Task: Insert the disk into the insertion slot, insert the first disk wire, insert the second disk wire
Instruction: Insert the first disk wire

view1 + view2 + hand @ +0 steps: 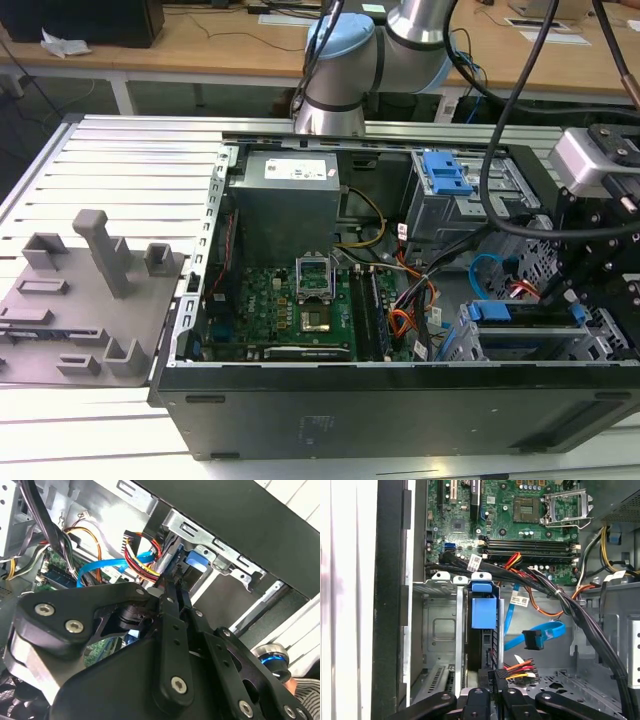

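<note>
The gripper [496, 684] is hovering at the mouth of the insertion slot [442, 630], fingers squeezing together on the black plug of a red-and-yellow disk wire [520, 667], while the disk [483, 612] is sitting inside that slot just ahead of it.

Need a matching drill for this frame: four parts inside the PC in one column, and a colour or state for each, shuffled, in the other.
Parts:
1. disk
2. flat cable
3. circuit board
4. power plug

Descriptions:
A. green
B. black, trailing red and yellow wires, at the tip of the end effector
C. blue frame, seated in the grey drive cage
D. blue, loose, its end hanging free

Pairs: 1-C, 2-D, 3-A, 4-B
</note>
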You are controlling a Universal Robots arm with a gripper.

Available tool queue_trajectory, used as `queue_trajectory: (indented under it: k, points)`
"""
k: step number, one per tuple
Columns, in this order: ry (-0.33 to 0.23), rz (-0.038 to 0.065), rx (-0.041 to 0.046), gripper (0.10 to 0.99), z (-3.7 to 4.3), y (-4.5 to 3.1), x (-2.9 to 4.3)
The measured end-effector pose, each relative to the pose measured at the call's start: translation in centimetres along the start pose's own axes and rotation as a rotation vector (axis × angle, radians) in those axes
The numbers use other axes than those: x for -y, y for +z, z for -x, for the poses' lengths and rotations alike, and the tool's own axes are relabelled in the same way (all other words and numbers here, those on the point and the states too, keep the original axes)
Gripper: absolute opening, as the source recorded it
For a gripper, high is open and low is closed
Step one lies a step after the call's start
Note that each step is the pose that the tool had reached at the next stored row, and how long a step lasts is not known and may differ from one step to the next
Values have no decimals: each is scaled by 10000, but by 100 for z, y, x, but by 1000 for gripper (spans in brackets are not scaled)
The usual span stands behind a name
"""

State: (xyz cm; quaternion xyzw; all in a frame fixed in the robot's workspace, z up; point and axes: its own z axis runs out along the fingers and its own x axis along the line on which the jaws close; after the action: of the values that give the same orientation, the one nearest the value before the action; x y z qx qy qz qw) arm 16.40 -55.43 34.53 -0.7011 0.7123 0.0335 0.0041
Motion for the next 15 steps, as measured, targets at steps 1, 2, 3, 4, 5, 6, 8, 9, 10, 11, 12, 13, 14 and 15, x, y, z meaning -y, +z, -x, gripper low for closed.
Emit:
queue_trajectory:
  k: [1, 2, 3, 4, 5, 6, 8, 9, 10, 11, 12, 13, 14, 15]
  points:
    - [-2, 1, 58, 161, 0, 0, 0]
    - [-3, 1, 73, 161, 1, 0, 0]
    - [-3, 1, 78, 161, 1, 1, 0]
    - [-3, 1, 79, 161, 1, 2, 0]
    - [-3, 1, 79, 161, 0, 2, 0]
    - [-2, 0, 77, 161, 0, 2, 0]
    - [-1, 9, 82, 161, -1, 12, 5]
    - [5, 21, 82, 161, -1, 21, 15]
    - [20, 30, 81, 161, -1, 27, 23]
    - [27, 34, 83, 161, -2, 32, 27]
    - [30, 42, 86, 161, -2, 45, 29]
    - [29, 46, 87, 161, -4, 58, 30]
    - [29, 46, 84, 161, -6, 66, 31]
    - [28, 48, 82, 161, -8, 81, 32]
